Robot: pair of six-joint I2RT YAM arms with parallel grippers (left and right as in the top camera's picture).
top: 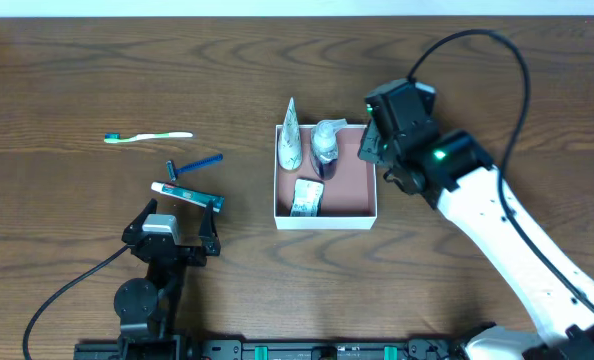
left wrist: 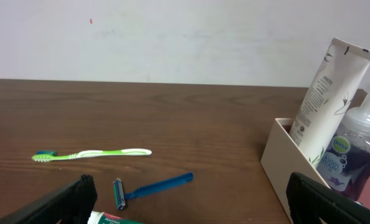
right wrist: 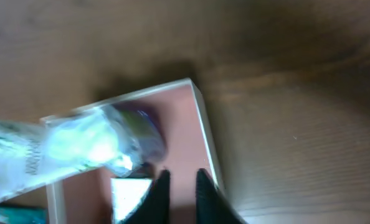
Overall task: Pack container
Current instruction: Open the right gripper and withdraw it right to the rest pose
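Container [top: 327, 221] sits centre of the overhead frame, part packed. White tube [top: 291, 135] stands on end against its left wall, purple-liquid bottle [top: 325, 143] upright just beside it, small packet [top: 306, 197] flat near the lower wall. My read: standing the tall items up keeps floor free for the rest.

Not yet packed, on the worktop [top: 77, 60] left of the container: green toothbrush [top: 147, 137], blue razor [top: 195, 165], toothpaste pack [top: 185, 193].

Right claw [right wrist: 180, 193] hangs over the container's upper right corner, pointing down. Fingers are at a narrow slit with nothing between them. One sits close to the wall; contact unclear, view blurred.

Left claw [left wrist: 197, 208] is spread wide, empty, raised well above the worktop with the toothpaste pack right at its mouth. Likely next pick.
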